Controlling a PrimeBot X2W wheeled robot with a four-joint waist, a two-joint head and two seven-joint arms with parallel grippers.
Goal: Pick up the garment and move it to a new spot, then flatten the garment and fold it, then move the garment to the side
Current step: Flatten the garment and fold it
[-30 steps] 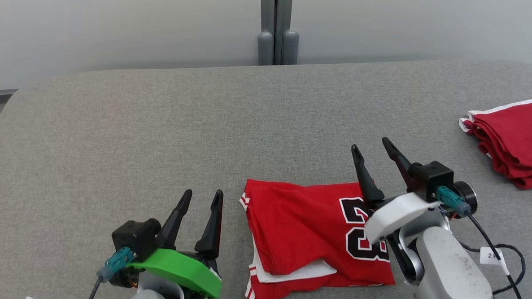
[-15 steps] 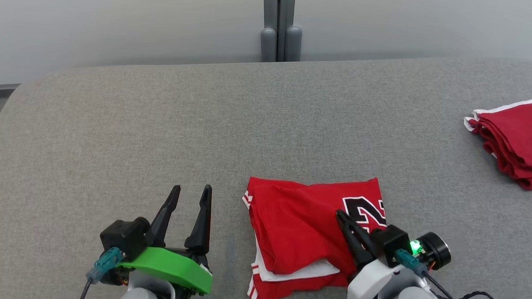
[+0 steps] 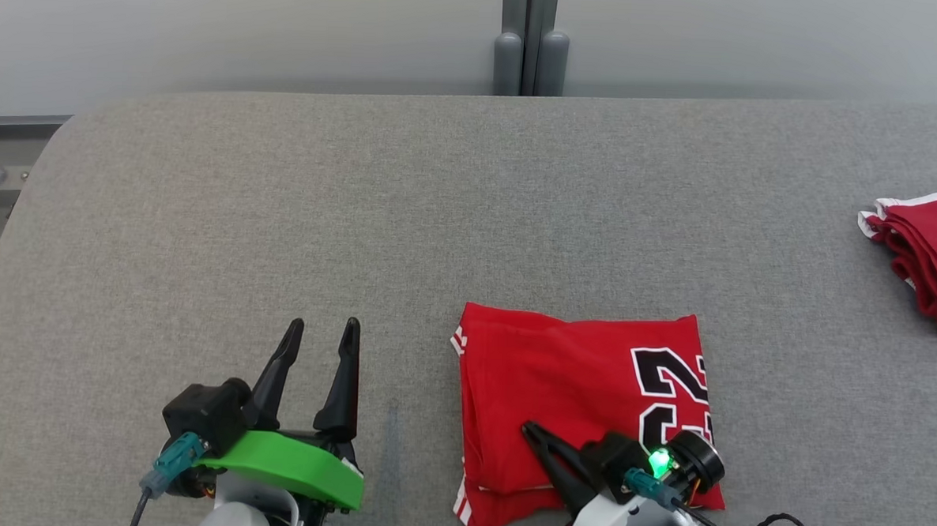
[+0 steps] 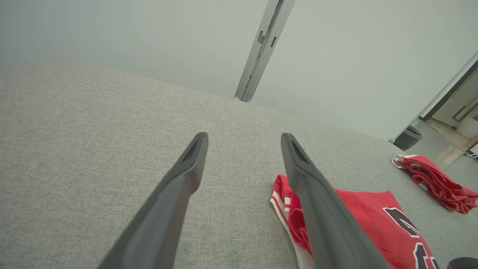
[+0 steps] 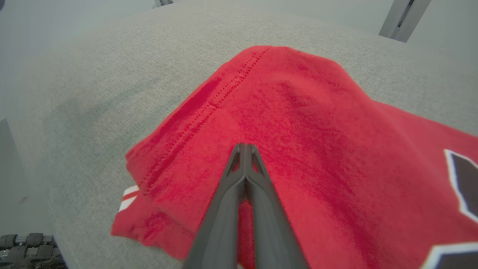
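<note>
The garment [image 3: 581,394] is a red jersey with black numerals, folded into a rough square on the grey cloth-covered table [image 3: 320,209] near its front edge. My right gripper [image 3: 531,430] is shut and lies low over the garment's near half, pointing up and left. In the right wrist view the garment [image 5: 298,123] spreads under the right gripper [image 5: 244,147], whose fingers [image 5: 224,209] are closed tip to tip with no cloth seen between them. My left gripper [image 3: 322,329] stands open to the left of the garment, over bare table. The left wrist view has the left gripper [image 4: 242,138] open, beside the garment [image 4: 369,213].
A second pile of folded red cloth [image 3: 931,252] with white trim lies at the table's right edge, also in the left wrist view [image 4: 433,181]. A grey post [image 3: 530,40] stands behind the table's far edge against a pale wall. The table's left corner is rounded.
My right gripper was open by the garment's far right corner; it has shut and drawn back over the near half. The white inner flap no longer shows. The head camera has turned.
</note>
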